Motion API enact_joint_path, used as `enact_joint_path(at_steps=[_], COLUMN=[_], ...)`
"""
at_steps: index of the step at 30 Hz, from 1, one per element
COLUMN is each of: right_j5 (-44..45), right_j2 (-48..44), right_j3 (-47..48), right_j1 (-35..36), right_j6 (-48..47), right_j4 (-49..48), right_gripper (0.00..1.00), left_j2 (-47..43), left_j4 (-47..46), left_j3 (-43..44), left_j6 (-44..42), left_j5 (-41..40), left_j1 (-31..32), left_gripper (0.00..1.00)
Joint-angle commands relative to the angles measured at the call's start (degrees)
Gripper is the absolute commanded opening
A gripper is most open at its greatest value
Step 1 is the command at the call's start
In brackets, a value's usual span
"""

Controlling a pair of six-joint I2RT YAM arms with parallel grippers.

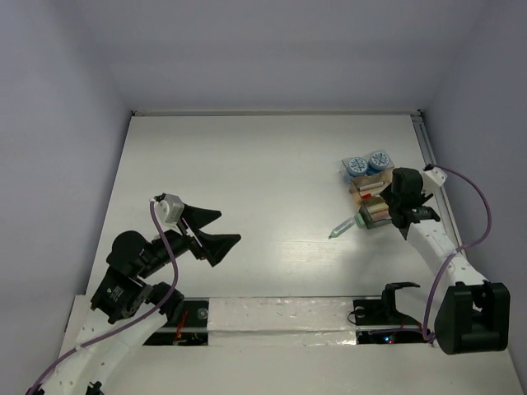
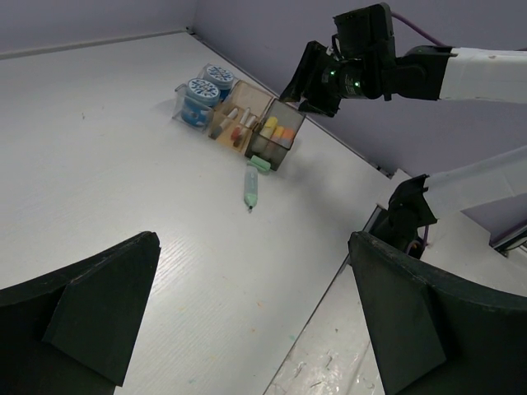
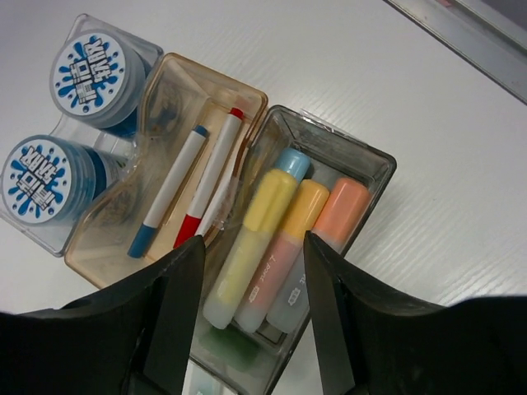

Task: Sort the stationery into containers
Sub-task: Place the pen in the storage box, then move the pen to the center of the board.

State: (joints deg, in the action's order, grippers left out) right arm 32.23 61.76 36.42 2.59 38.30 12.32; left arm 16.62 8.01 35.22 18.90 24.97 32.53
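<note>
At about 3 o'clock on the counter (image 1: 247,164), three small trays sit touching in a row that runs from 12 to 6 o'clock. The clear tray (image 3: 33,234) at the 12 o'clock end holds two round blue-and-white pots (image 3: 89,70), side by side. The tan tray (image 3: 177,74) in the middle holds a white pen with a blue cap (image 3: 169,193) and a white pen with a red cap (image 3: 210,181). The grey tray (image 3: 370,164) at the 6 o'clock end holds a yellow highlighter (image 3: 251,239), an orange highlighter (image 3: 329,226) and a third with a pinkish body (image 3: 288,247) between them. A light-blue cap (image 3: 292,162) shows behind them.

The right fingers (image 3: 169,321) hang just above the grey tray, spread apart with nothing between them.

A green pen (image 1: 342,229) lies flat on the counter at 8 o'clock of the grey tray, with its cap end right up against it and its tip pointing away to 8 o'clock.

The left fingers (image 2: 90,321) are at 8 o'clock on the counter, well apart from the trays. They are spread wide and empty, and point towards 3 o'clock.
</note>
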Motion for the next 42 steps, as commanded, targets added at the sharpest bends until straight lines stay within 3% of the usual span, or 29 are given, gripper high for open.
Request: enact_joint_path(at_steps=[1, 8, 12, 19, 38, 41, 42], right_j5=[-4.43, -20.88, -19.93, -17.38, -12.1, -12.62, -12.98], right_j2=[-1.38, -5.32, -8.76, -3.85, 13.55, 16.8, 17.69], right_j3=[5.84, 10.16, 7.88, 3.22, 2.07, 2.6, 2.69], right_j1=[-0.48, 4.16, 16.01, 24.82, 25.36, 25.36, 25.36], right_j6=[-3.58, -5.27, 0.35, 7.57, 9.86, 9.51, 9.42], right_j4=[3.05, 13.51, 18.44, 17.04, 9.48, 8.34, 7.99], right_gripper=[0.6, 0.64, 0.65, 0.7, 0.66, 0.58, 0.48], left_j2=[-0.8, -1.07, -1.24, -1.33, -0.89, -0.89, -0.89], left_j4=[-1.77, -1.68, -1.77, -1.77, -1.86, -1.86, -1.77], left_j3=[0.46, 0.46, 0.46, 0.46, 0.46, 0.46, 0.55], left_j6=[-0.35, -0.35, -0.35, -0.35, -0.53, -0.53, -0.53], left_j5=[-0.1, -0.45, -0.54, -0.63, -0.19, -0.01, -0.01], left_j1=[0.77, 0.78, 0.78, 0.78, 0.78, 0.78, 0.78], left_gripper=[0.99, 0.99, 0.99, 0.99, 0.99, 0.99, 0.99])
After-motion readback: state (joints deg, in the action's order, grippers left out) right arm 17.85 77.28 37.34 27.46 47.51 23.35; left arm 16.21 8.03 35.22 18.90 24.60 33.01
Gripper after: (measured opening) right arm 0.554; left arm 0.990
